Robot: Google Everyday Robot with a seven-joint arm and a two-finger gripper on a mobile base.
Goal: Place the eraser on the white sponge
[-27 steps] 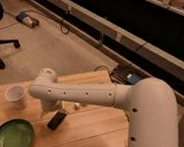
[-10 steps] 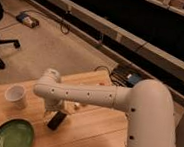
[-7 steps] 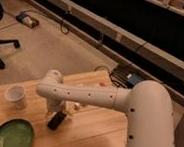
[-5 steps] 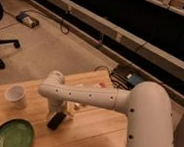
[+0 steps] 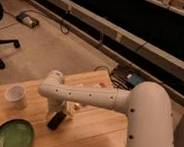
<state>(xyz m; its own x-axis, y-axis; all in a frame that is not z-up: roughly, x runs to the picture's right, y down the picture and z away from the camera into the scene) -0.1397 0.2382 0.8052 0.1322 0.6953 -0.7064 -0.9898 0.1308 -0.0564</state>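
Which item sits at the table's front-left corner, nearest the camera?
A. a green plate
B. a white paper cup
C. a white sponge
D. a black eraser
A: the green plate fills that corner; the cup stands behind it, and the eraser lies further right under the claw, by the sponge.

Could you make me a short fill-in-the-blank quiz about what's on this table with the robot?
1. The paper cup stands ____ on the wooden table.
2. The plate near the table's front corner is ____ in colour.
3. The gripper is down at the ____ eraser, beside the white sponge.

Missing words: upright; green; black
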